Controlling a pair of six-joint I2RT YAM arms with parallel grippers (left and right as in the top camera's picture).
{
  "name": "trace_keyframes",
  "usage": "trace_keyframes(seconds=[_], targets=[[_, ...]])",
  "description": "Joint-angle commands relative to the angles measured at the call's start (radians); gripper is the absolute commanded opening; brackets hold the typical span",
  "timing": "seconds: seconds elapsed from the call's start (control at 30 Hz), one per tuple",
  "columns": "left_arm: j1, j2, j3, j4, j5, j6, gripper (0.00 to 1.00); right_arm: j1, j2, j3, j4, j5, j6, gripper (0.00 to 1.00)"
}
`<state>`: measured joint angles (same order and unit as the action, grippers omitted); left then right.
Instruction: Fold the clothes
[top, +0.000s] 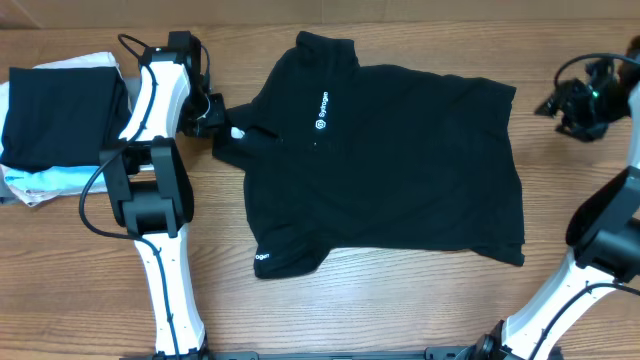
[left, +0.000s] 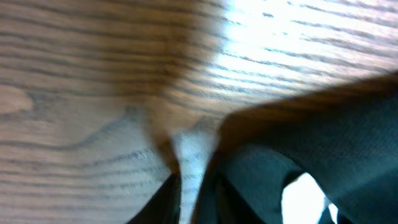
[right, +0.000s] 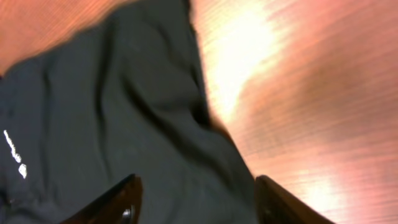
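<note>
The clothes, a black short-sleeved T-shirt (top: 390, 170), lie spread flat on the wooden table (top: 420, 300), with a white chest logo (top: 327, 110) and white lettering at the near sleeve hem (top: 262, 258). My left gripper (top: 222, 120) sits low at the shirt's left edge. In the left wrist view its fingers (left: 168, 199) stand a little apart, with a strip of bare table between them and black fabric (left: 323, 143) just to the right. My right gripper (top: 552, 106) hangs open past the shirt's far right corner. In the right wrist view it (right: 196, 202) looks down on the shirt's edge (right: 112, 106) and holds nothing.
A stack of folded garments (top: 55, 120), black on top with pale blue and white beneath, sits at the far left, just behind my left arm (top: 150, 190). My right arm (top: 600, 240) rises at the right edge. Bare wood (right: 298, 93) lies right of the shirt.
</note>
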<state>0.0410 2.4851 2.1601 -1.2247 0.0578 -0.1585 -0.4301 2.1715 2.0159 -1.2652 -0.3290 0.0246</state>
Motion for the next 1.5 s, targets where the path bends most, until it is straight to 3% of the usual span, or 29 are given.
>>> trace_keyframes(seconds=[0.0,0.33,0.47,0.6,0.67,0.7,0.93,1.13,1.47], targets=[[-0.017,0.016,0.156,-0.052,0.082,-0.006,0.26,0.055,-0.033,0.0,0.068,0.04,-0.007,0.69],[-0.126,-0.008,0.64,-0.388,0.13,-0.011,0.31,0.086,0.133,0.0,0.311,0.011,-0.013,0.69],[-0.165,-0.008,0.698,-0.465,0.126,-0.01,0.3,0.086,0.214,0.0,0.366,0.012,-0.054,0.64],[-0.197,-0.008,0.697,-0.465,0.122,-0.011,0.26,0.099,0.252,0.0,0.382,0.012,-0.079,0.2],[-0.208,-0.008,0.697,-0.465,0.1,-0.017,0.23,0.111,0.259,0.0,0.39,0.014,-0.087,0.05],[-0.212,-0.008,0.697,-0.465,0.082,-0.026,0.21,0.117,0.259,0.0,0.396,0.014,-0.09,0.04],[-0.22,-0.007,0.693,-0.465,0.046,-0.048,0.18,0.143,0.259,0.036,0.407,0.053,-0.065,0.04],[-0.22,-0.006,0.69,-0.465,0.046,-0.06,0.19,0.145,0.267,0.063,0.444,0.249,-0.042,0.04],[-0.236,-0.006,0.69,-0.465,0.045,-0.112,0.19,0.148,0.264,0.141,0.444,0.183,-0.051,0.04]])
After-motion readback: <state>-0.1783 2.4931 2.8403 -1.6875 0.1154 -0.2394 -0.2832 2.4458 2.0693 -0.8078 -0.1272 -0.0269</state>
